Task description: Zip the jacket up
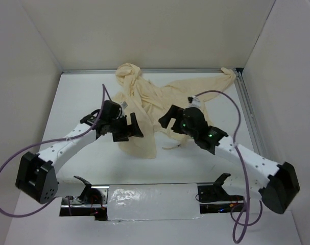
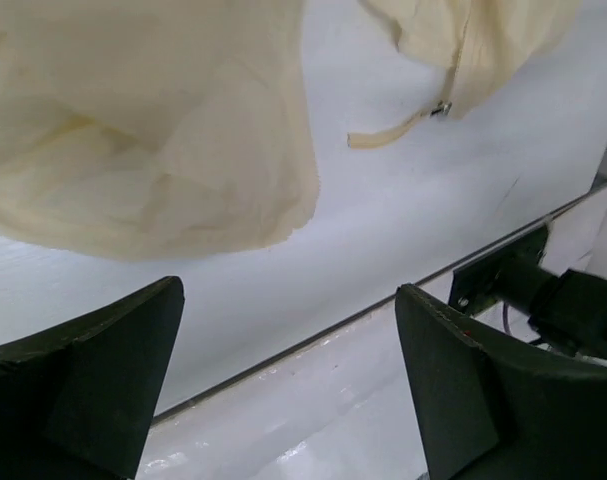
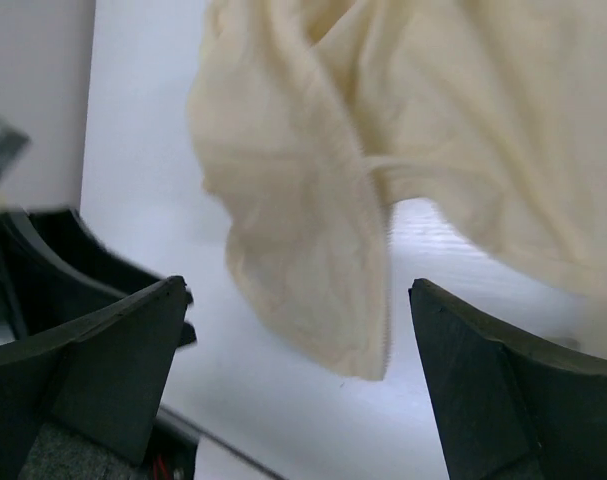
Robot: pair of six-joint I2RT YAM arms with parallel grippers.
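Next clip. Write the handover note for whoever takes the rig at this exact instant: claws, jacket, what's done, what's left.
Left claw: open, empty, by the near-left edge of the jacket.
Right claw: open, empty, over its near-right part.
The jacket lies crumpled on the table, from the middle to the far side. The zip slider sits at a near flap's edge, with a strap trailing beside it.
Done: nothing visible; the near flaps lie apart.
Left: probably hold the hem, join the zip, pull the slider up.
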